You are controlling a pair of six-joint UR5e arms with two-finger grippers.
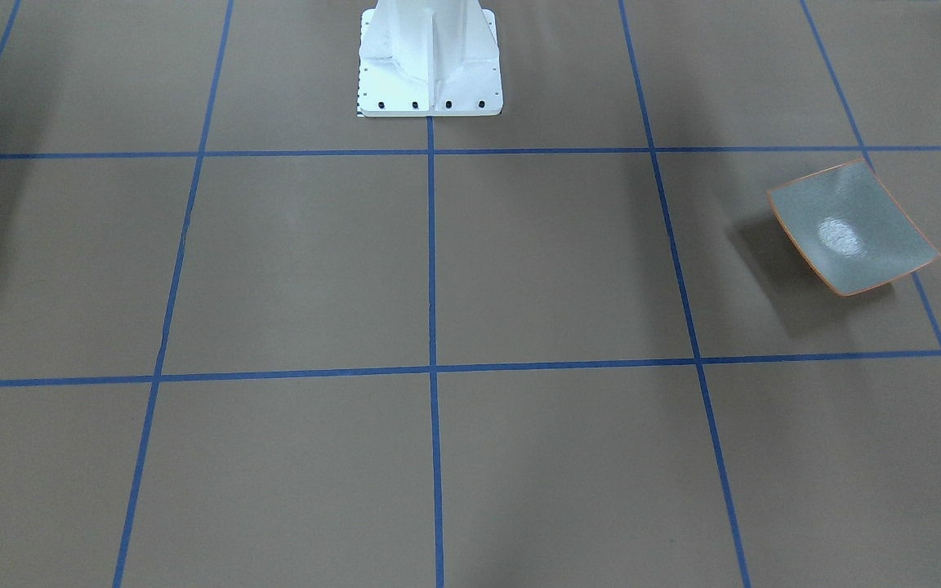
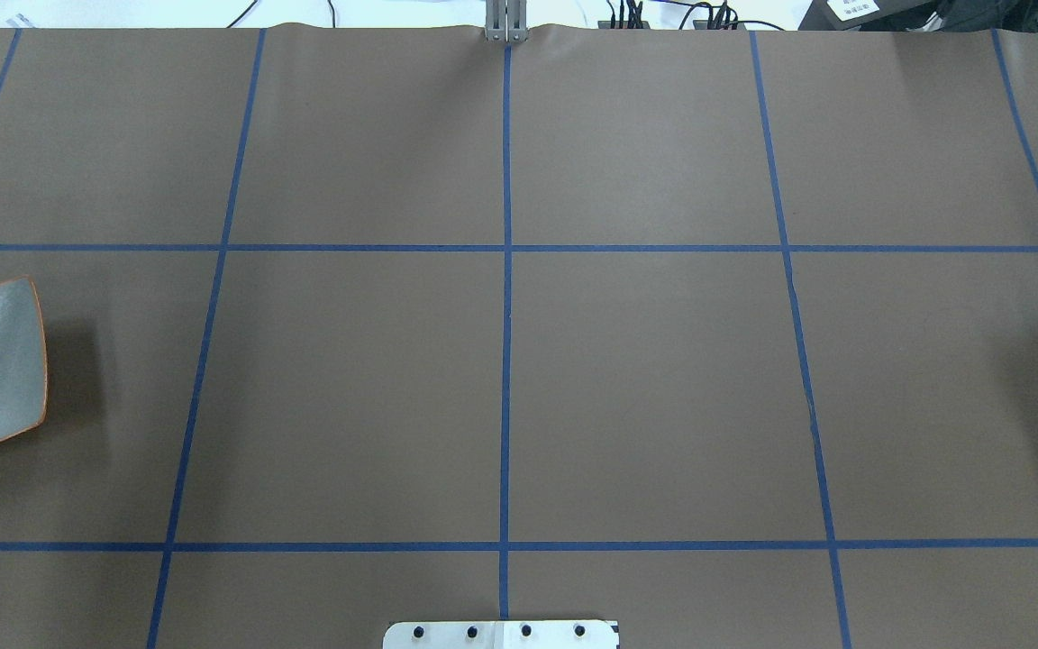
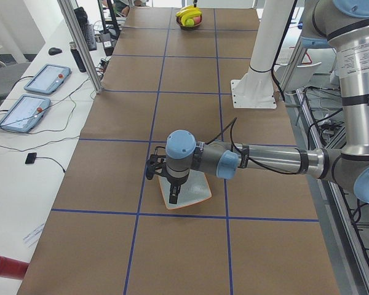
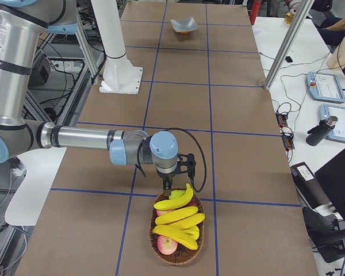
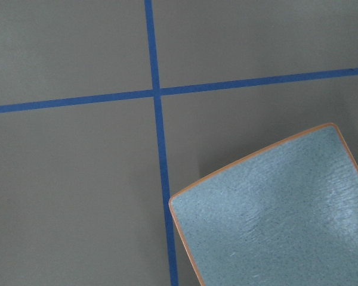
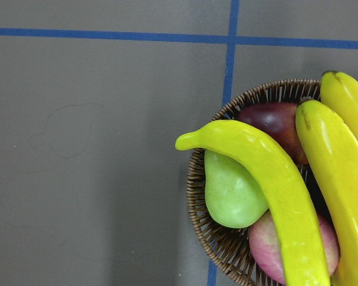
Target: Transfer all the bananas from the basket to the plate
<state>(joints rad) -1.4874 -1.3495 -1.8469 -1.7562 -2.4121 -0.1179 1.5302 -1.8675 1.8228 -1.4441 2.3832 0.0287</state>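
Right gripper [image 4: 168, 185]: just beside the basket [image 6: 198, 196] rim, jaws fully open. Left gripper [image 3: 173, 198]: over the plate [image 1: 850, 233], likewise fully open. Bananas [image 4: 181, 215]: heaped in basket, well apart from plate. Expect light, stiff, glossy, probably slippery skins; grasp topmost across mid-length, not at tapered tips.
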